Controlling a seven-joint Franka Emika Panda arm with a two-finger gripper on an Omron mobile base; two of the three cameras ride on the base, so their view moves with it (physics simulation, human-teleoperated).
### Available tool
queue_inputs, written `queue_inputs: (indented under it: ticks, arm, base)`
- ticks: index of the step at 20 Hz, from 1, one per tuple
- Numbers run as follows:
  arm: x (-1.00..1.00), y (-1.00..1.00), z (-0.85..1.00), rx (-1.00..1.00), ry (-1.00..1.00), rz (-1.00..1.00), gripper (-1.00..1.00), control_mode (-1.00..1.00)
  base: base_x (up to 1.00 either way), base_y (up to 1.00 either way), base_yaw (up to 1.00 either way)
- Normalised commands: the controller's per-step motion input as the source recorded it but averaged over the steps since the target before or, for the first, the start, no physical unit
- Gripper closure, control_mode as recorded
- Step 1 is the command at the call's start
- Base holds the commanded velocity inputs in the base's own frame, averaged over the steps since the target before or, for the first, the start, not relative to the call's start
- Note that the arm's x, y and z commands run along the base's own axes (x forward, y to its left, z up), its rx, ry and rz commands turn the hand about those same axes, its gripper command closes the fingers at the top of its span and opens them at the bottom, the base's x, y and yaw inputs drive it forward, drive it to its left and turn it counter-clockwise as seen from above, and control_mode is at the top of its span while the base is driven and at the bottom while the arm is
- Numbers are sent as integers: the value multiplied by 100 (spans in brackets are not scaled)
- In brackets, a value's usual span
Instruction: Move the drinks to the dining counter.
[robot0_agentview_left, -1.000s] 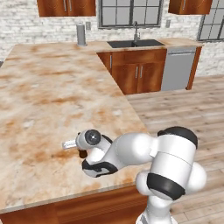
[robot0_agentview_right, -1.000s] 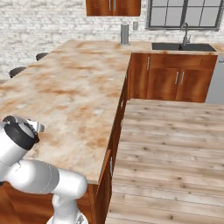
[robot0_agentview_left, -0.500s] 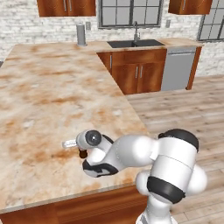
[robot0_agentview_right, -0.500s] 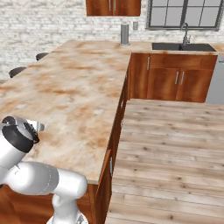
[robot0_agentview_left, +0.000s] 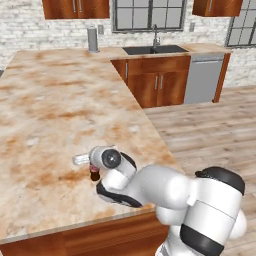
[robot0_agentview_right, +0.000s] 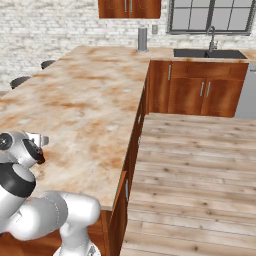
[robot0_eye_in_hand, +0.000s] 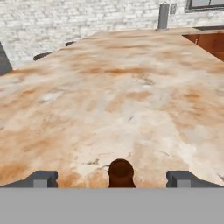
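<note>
The cola bottle (robot0_agentview_left: 93, 174) stands upright on the dining counter (robot0_agentview_left: 60, 110), near its front edge and under my hand. In the hand view its dark-brown cap (robot0_eye_in_hand: 120, 170) rises midway between my two fingertips (robot0_eye_in_hand: 41, 178). The gripper (robot0_eye_in_hand: 111, 179) is open, with a wide gap on both sides of the bottle and neither tip touching it. In the left base view the gripper (robot0_agentview_left: 89, 167) points forward, low over the stone top. The milk carton is out of view.
A grey cylinder (robot0_agentview_left: 92, 39) stands at the counter's far end. To its right are the sink (robot0_agentview_left: 152, 49) and a dishwasher (robot0_agentview_left: 202, 80). Round stools (robot0_agentview_right: 20, 80) line the far long edge. The counter's front edge (robot0_agentview_left: 75, 225) runs close in front of the bottle.
</note>
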Motion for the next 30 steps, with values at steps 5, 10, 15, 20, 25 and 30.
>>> queue_inputs:
  ticks: [5,10,15,20,25,30]
  arm:
    - [-17,-36,69,6,-7,0,-100,-100]
    - [-33,-59,73,8,4,-1,-100,-100]
    - [-36,-33,77,2,47,0,-100,-100]
    - [-17,-21,92,0,52,-2,-100,-100]
    - [-20,-8,16,0,31,0,-100,-100]
    - [-64,-10,-1,0,-13,0,-100,-100]
  base:
    - [0,0,0]
    - [0,0,0]
    - [0,0,0]
    - [0,0,0]
    - [0,0,0]
    - [0,0,0]
